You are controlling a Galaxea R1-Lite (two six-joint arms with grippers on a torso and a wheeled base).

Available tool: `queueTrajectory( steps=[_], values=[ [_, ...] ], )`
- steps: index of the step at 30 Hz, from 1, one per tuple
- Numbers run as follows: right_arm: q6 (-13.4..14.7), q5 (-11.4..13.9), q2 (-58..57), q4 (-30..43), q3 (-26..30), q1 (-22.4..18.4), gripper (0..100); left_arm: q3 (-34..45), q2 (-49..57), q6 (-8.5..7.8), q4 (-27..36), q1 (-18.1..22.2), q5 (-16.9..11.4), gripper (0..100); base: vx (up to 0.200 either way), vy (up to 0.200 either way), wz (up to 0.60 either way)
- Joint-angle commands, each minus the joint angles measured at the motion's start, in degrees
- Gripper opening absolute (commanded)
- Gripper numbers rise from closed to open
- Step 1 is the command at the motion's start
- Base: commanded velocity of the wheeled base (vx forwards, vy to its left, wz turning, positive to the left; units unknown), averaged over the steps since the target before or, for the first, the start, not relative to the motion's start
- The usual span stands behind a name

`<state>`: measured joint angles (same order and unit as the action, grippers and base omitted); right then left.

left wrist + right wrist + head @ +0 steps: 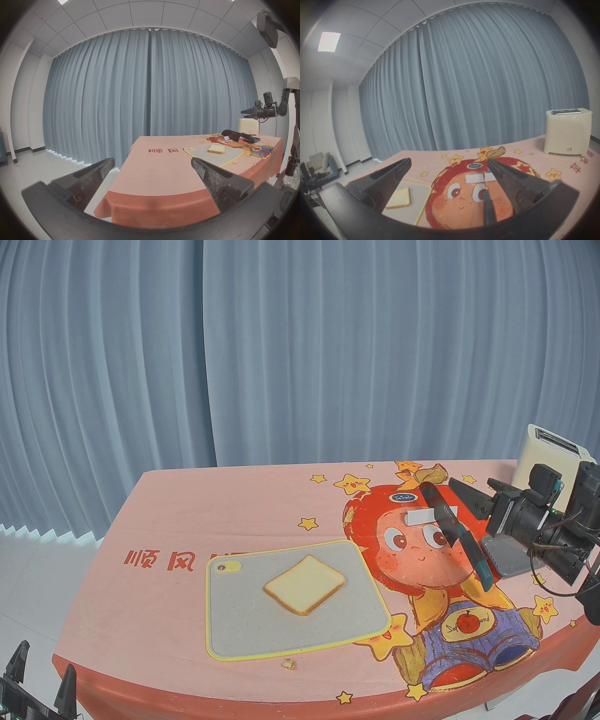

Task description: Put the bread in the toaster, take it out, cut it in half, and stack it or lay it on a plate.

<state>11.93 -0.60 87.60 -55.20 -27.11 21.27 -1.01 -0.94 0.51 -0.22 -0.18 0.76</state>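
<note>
left gripper hangs off the table's near left corner, jaws wide, empty. a crumb lies by the front edge. bread lies flat on the board. right of it lies the knife; the right gripper hovers near it, jaws wide, empty. the toaster stands far right.

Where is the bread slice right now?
Head view: the square pale bread slice lies flat on the grey yellow-edged cutting board, to the left of the dark knife.
</note>
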Motion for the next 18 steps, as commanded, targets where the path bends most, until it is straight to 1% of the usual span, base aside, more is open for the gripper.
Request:
queueTrajectory(
  steps=[1, 3, 5, 14, 18],
  values=[
    [-0.33, -3.80, -2.96, 0.88, -1.63, -0.44, 100, 1.01, -0.03, 0.02, -0.04, 0.01, 0.12, 100, 0.000, 0.000, 0.00],
    [-0.33, -5.12, -4.19, 2.90, -1.63, -0.44, 100, 1.01, -0.03, 0.02, -0.04, 0.01, 0.04, 100, 0.000, 0.000, 0.00],
    [-0.42, -5.20, -4.37, 5.54, -1.54, -0.79, 100, 1.01, -0.03, 0.02, -0.04, 0.01, 0.04, 100, 0.000, 0.000, 0.00],
    [-1.56, -5.20, -3.93, 5.80, -1.45, -1.50, 100, 1.01, -0.03, 0.02, -0.04, 0.01, 0.04, 100, 0.000, 0.000, 0.00],
    [-2.18, -5.73, -4.28, 5.72, -1.54, -1.59, 100, 1.01, -0.03, 0.02, -0.04, 0.01, 0.04, 100, 0.000, 0.000, 0.00]
  ],
)
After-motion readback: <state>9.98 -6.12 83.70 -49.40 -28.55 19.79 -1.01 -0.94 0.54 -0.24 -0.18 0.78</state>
